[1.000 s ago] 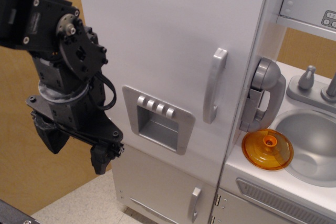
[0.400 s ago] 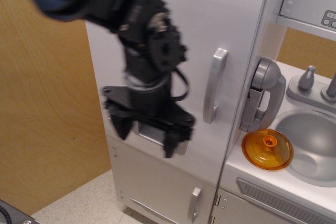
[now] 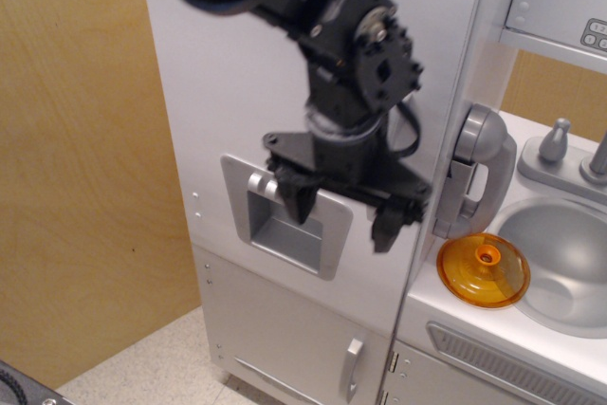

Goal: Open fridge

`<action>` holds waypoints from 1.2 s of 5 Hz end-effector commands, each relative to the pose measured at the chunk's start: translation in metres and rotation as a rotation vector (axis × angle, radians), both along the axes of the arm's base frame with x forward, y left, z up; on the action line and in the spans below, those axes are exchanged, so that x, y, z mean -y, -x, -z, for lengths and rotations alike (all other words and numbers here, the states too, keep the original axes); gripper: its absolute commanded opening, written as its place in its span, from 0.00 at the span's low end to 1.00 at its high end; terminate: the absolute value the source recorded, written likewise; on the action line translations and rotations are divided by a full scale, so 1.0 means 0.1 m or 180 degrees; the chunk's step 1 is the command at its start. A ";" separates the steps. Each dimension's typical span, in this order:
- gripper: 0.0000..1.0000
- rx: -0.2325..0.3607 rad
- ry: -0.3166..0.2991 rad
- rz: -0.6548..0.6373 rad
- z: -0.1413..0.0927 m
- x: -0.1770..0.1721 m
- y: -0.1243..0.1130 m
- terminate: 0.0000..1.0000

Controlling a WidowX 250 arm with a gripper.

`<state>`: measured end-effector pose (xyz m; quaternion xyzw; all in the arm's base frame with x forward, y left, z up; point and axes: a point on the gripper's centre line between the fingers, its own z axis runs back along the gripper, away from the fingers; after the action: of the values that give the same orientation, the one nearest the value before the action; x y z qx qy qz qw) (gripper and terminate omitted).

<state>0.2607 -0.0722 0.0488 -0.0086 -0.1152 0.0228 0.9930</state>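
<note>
Right of the fridge (image 3: 237,82), a grey toy phone (image 3: 474,173) hangs on the side panel, and past it an orange disc (image 3: 484,270) lies on the counter beside the sink (image 3: 560,258), with the grey taps (image 3: 560,144) behind. Below the fridge's big door is a smaller lower door (image 3: 285,329) with its own small handle (image 3: 352,367). The black arm now covers the spot on the big door where the curved silver handle showed before, so the handle is hidden. A second ago the arm hung well left of the fridge, before the wooden wall; since then it has swung right across the door face, passing the dispenser recess (image 3: 285,225). The gripper (image 3: 343,213) hangs with its two fingers spread apart, holding nothing: the left finger (image 3: 297,198) overlaps the upper right of the recess, and the right finger (image 3: 387,227) sits near the door's right edge, just left of the phone.
</note>
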 end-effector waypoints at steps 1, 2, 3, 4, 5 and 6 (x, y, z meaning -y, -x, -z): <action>1.00 0.0424 -0.0029 -0.0132 -0.20 0.05 -0.36 0.00; 1.00 0.0632 -0.0123 -0.0240 -0.25 0.01 -0.48 0.00; 1.00 0.0749 -0.0154 -0.0303 -0.25 -0.01 -0.56 0.00; 1.00 0.0856 -0.0221 -0.0297 -0.19 0.03 -0.63 0.00; 1.00 0.0965 -0.0296 -0.0257 -0.16 0.06 -0.65 0.00; 0.00 0.1027 -0.0342 -0.0253 -0.17 0.08 -0.65 0.00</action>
<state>0.3226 -0.0778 0.0534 0.0516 -0.2607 0.0527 0.9626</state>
